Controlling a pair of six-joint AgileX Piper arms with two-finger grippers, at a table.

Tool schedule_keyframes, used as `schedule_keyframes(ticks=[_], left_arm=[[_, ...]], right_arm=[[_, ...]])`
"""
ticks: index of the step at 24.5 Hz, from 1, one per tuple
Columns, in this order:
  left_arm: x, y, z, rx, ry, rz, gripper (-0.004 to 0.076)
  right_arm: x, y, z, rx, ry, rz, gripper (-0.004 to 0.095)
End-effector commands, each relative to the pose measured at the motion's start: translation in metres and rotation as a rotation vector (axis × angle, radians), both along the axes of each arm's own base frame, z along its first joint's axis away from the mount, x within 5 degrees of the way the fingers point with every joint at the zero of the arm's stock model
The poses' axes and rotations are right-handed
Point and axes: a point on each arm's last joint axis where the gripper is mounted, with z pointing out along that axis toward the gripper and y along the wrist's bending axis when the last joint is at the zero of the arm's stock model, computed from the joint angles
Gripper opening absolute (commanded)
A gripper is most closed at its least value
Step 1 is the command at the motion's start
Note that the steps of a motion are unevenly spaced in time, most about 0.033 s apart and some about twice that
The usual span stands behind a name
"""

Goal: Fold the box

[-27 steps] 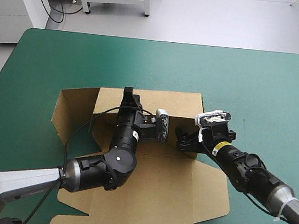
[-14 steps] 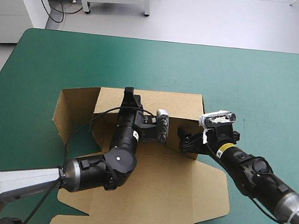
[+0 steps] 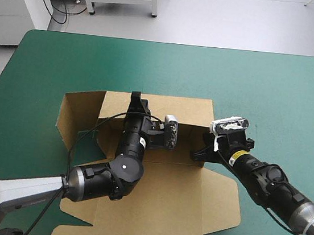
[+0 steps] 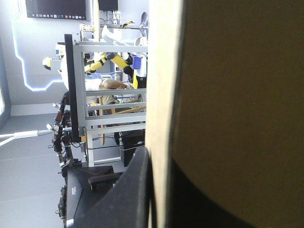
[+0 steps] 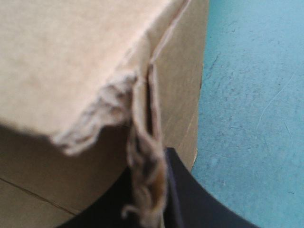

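Brown board of the box (image 3: 163, 204) lies flat mid-table on the teal-green cover (image 3: 275, 92), its far wall raised. At the wall's right corner the right gripper (image 3: 199, 153) pinches a frayed flap, having closed on it since earlier. Farther on, the left gripper (image 3: 135, 100) clamps the wall's top edge, unmoved.

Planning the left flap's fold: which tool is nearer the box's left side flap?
Left. The left tool clamps the raised far wall, close to the left side flap; the right tool pinches the box at its opposite, right corner.
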Motion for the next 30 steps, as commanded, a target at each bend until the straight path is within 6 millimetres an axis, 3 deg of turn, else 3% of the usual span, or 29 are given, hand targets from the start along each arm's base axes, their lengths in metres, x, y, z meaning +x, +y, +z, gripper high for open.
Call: schedule_keyframes(ticks=[1,4,7,10,15,23,25,30], left_arm=[[-0.002,0.002,0.023,-0.037,-0.085,-0.02,0.0022],[-0.002,0.002,0.022,-0.042,-0.074,-0.017,0.0214],[-0.001,0.002,0.023,-0.084,-0.08,-0.005,0.0482],[-0.001,0.003,0.026,-0.138,-0.106,0.011,0.0617],[-0.006,0.002,0.029,-0.119,-0.152,0.027,0.0619],[-0.028,-0.007,0.033,-0.091,-0.198,0.021,0.0619],[-0.03,-0.01,0.033,-0.093,-0.195,0.004,0.0619],[-0.031,-0.01,0.033,-0.095,-0.189,-0.003,0.0619]], right_arm=[[0.001,0.0,0.019,0.068,-0.082,-0.01,-0.0015],[0.001,0.0,0.019,0.068,-0.082,-0.01,-0.0014],[0.001,0.0,0.019,0.069,-0.082,-0.01,-0.0015],[0.001,0.0,0.019,0.072,-0.08,-0.012,-0.0015],[0.006,0.002,0.027,0.103,-0.136,-0.018,-0.0014],[0.068,-0.018,0.057,0.093,-0.177,-0.168,-0.0014],[0.094,-0.029,0.066,0.033,-0.186,-0.203,-0.0014],[0.118,-0.03,0.058,-0.064,-0.134,-0.191,-0.0016]])
